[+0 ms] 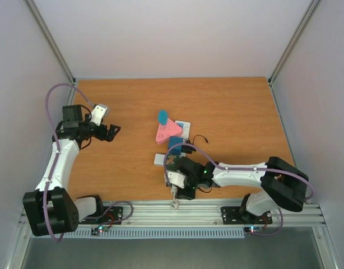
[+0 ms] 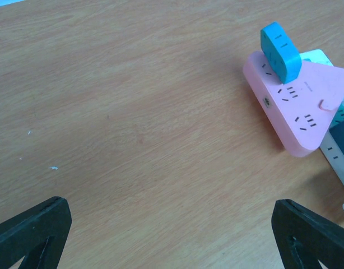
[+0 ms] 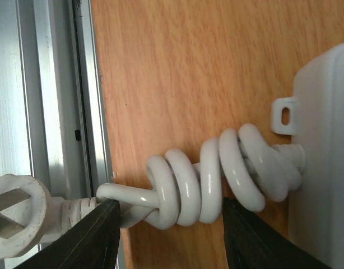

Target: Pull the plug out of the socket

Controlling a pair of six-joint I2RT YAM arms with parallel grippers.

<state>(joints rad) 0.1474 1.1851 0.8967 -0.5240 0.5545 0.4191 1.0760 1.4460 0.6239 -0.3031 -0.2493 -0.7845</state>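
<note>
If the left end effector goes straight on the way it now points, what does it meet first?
Most likely the bare table. The pink adapter lies to the right of the line of the left end effector; depth is unclear.

A pink triangular plastic adapter (image 1: 167,132) sits on the long white power strip (image 1: 184,128) mid wooden surface (image 1: 233,112); the right hand (image 1: 179,190) covers its near end.

A bare wooden counter (image 1: 233,112) fills the middle of the overhead frame, closed in by a white back wall (image 1: 172,33) and white side walls. Two slanted metal posts (image 1: 51,42) run along the upper corners. A silver metal rail (image 1: 177,210) crosses the bottom edge, with a ribbed grey strip (image 1: 177,231) just below it. In the left wrist view, small white specks (image 2: 53,167) dot the wood at left.
</note>
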